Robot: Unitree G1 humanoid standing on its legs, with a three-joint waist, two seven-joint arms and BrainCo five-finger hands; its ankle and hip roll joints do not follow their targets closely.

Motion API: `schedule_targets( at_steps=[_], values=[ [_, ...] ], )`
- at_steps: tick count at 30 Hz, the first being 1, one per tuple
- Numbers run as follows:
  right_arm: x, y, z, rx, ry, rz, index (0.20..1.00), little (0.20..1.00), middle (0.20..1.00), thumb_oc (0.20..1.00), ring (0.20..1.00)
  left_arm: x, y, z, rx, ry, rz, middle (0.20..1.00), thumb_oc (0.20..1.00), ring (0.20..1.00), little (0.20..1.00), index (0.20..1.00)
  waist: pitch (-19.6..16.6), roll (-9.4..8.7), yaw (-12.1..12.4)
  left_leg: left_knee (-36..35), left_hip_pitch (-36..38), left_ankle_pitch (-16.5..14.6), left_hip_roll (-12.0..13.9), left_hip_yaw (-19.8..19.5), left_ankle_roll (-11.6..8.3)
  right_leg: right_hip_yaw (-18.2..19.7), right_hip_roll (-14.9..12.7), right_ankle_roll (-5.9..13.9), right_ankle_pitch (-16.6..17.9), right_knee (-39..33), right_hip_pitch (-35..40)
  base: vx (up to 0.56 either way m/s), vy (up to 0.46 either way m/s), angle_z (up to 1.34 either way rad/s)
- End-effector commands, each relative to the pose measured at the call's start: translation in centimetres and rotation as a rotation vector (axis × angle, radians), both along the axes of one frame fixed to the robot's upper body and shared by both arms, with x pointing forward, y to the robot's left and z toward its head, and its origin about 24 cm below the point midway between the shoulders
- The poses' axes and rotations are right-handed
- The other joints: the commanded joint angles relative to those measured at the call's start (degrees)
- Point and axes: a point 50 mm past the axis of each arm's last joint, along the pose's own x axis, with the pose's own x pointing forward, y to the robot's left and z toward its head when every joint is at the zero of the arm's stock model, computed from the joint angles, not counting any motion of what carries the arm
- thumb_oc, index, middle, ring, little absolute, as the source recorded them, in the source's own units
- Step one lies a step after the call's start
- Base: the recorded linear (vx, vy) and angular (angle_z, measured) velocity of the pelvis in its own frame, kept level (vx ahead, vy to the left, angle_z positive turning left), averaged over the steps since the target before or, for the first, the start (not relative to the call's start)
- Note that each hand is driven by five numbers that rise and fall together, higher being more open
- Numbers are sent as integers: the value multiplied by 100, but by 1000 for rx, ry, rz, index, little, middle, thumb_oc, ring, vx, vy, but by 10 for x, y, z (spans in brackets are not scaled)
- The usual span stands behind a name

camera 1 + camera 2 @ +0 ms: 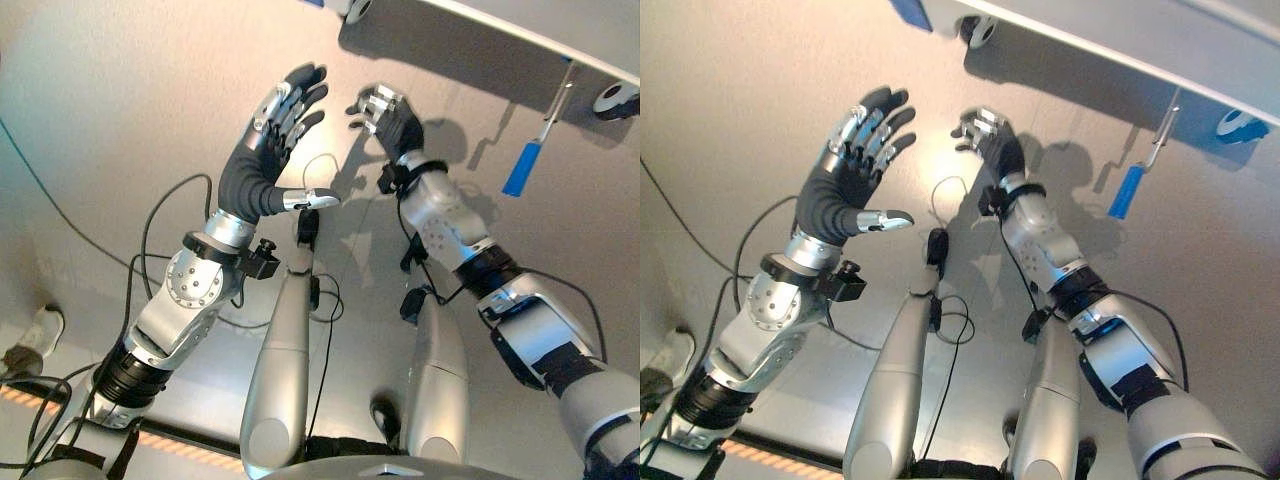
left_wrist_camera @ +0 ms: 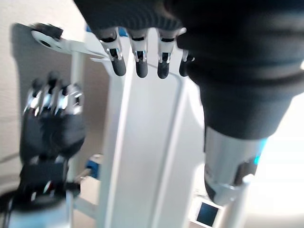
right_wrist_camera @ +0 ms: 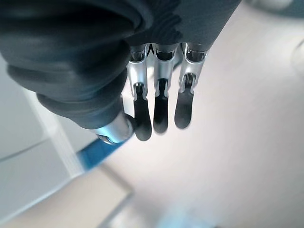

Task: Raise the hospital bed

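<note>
Above the pale floor (image 1: 120, 90), we see both hands raised, holding nothing.
Left hand (image 1: 268, 140) spread wide; right hand (image 1: 385, 115) half-closed, fingers curled; white hospital bed frame (image 1: 520, 40) with blue-gripped crank handle (image 1: 523, 168) beyond them, untouched.

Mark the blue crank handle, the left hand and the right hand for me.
blue crank handle (image 1: 523, 168): left eye view, middle of the blue grip.
left hand (image 1: 262, 150): left eye view, on the dark palm, fingers straight.
right hand (image 1: 395, 120): left eye view, on the dark back of the hand.
</note>
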Motion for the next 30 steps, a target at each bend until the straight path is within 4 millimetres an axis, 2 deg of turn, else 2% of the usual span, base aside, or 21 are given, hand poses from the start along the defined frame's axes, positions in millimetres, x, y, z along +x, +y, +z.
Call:
schedule_targets(
  at_steps=[1,2,4,5,6,7,8,9,10,11,13,14,16,17,19,21,23,24,25,27,30],
  values=[
    [-12,-7,-46,-466,5,25,1000,1000,1000,1000,1000,10,10,-38,96,51,137,1000,1000,1000,1000,1000,-112,273,-150,-839,635,330,-269,148,113,58,35,166,-563,124,1048,-7,-5,-7],
    [-13,-8,-47,-466,6,24,1000,1000,1000,1000,1000,10,9,-39,96,52,137,1000,1000,1000,1000,1000,-112,279,-153,-852,653,332,-271,143,113,51,35,166,-561,112,1070,5,-6,-7],
    [-24,-22,-86,-581,114,41,1000,1000,1000,1000,1000,18,20,-68,159,137,214,1000,1000,1000,1000,1000,-112,273,-189,-912,971,334,-266,151,123,3,32,184,-546,62,1371,12,-17,-5],
    [-32,-32,-110,-639,188,35,1000,1000,1000,1000,1000,20,24,-89,208,202,241,1000,1000,1000,1000,1000,-112,276,-211,-975,1188,335,-267,148,129,-8,32,195,-533,6,1572,26,-44,-3],
    [-46,-45,-140,-718,277,22,1000,1000,1000,1000,1000,20,36,-126,256,335,307,1000,1000,1000,1000,1000,-112,298,-223,-1133,1622,348,-262,140,128,-85,33,212,-522,-129,1980,40,-42,-5],
    [-56,-50,-155,-775,312,37,1000,1000,1000,1000,1000,17,40,-142,311,378,331,1000,1000,1000,1000,1000,-112,300,-246,-1225,1849,353,-254,142,126,-102,42,220,-509,-202,2180,33,-33,-6],
    [-56,-50,-155,-776,312,37,1000,1000,1000,1000,1000,17,40,-142,311,379,331,1000,1000,1000,1000,1000,-112,303,-247,-1233,1859,355,-254,139,126,-106,43,220,-507,-211,2192,35,-39,-9],
    [-74,-68,-178,-831,389,17,1000,1000,1000,1000,1000,11,51,-174,376,497,386,1000,1000,1000,1000,1000,-112,273,-297,-1347,2259,371,-228,154,118,-151,60,235,-480,-366,2587,21,-50,-5],
    [-81,-77,-188,-838,438,-3,1000,1000,1000,1000,1000,7,55,-188,404,548,409,1000,1000,1000,1000,1000,-112,267,-324,-1403,2451,371,-217,148,111,-182,76,240,-479,-435,2784,13,-47,-2],
    [-81,-78,-188,-838,437,-4,1000,1000,1000,1000,1000,7,55,-188,404,547,409,1000,1000,1000,1000,1000,-112,276,-325,-1417,2443,393,-214,143,113,-189,82,238,-452,-460,2784,3,-33,2],
    [-101,-99,-207,-846,542,-53,1000,1000,1000,1000,1000,-6,67,-222,464,699,465,1000,1000,1000,1000,1000,-196,245,-369,-1552,2832,392,-165,145,98,-240,106,253,-452,-629,3148,17,-13,1],
    [-101,-99,-207,-846,542,-53,1000,1000,1000,1000,1000,-6,67,-222,464,699,464,1000,1000,1000,1000,1000,-198,246,-369,-1554,2831,393,-164,144,97,-241,107,253,-449,-632,3148,69,-61,3],
    [-150,-134,-245,-826,767,-160,1000,1000,1000,1000,1000,-46,85,-273,516,964,531,1000,1000,1000,1000,1000,-714,189,-417,-1901,3339,442,-74,124,56,-369,165,290,-375,-1090,3679,95,-101,0],
    [-150,-134,-245,-826,767,-161,1000,1000,1000,1000,1000,-45,85,-273,516,964,531,1000,1000,1000,1000,1000,-725,193,-419,-1910,3325,458,-74,121,58,-374,168,291,-355,-1108,3671,68,-73,-2],
    [-165,-137,-253,-788,809,-170,1000,1000,1000,1000,1000,-66,99,-290,535,1080,587,1000,1000,1000,1000,1000,-1014,132,-453,-2121,3559,516,-43,153,45,-387,242,326,-288,-1283,3863,47,-62,2],
    [-198,-144,-271,-736,924,-211,1000,1000,1000,1000,1000,-91,112,-304,569,1177,618,1000,1000,1000,1000,1000,-1450,51,-508,-2408,3933,560,14,211,11,-405,311,361,-226,-1522,4201,65,-80,-1],
    [-212,-149,-276,-671,972,-260,1000,1000,1000,1000,1000,-103,117,-311,555,1230,642,1000,1000,1000,1000,1000,-1688,32,-576,-2502,4179,563,40,222,3,-355,369,364,-213,-1601,4388,18,-43,-10],
    [-212,-149,-276,-672,973,-260,1000,1000,1000,1000,1000,-104,117,-311,555,1231,642,1000,1000,1000,1000,1000,-1685,33,-575,-2508,4190,563,42,223,2,-355,371,364,-213,-1604,4398,40,-33,-16],
    [-226,-150,-282,-625,1010,-295,1000,1000,1000,1000,1000,-110,117,-313,537,1244,649,1000,1000,1000,1000,1000,-1880,17,-592,-2542,4405,519,52,255,10,-339,395,367,-234,-1682,4608,39,-12,-8],
    [-226,-150,-282,-625,1011,-295,1000,1000,1000,1000,1000,-110,117,-313,538,1244,649,1000,1000,1000,1000,1000,-1870,18,-591,-2549,4426,519,52,254,9,-341,397,368,-233,-1692,4631,39,-16,-8],
    [-253,-151,-293,-547,1099,-349,1000,1000,1000,1000,1000,-129,114,-324,516,1326,668,1000,1000,1000,1000,1000,-2230,-2,-630,-2657,4912,352,58,306,81,-243,440,395,-268,-1795,4986,59,-22,-6]
  ],
)
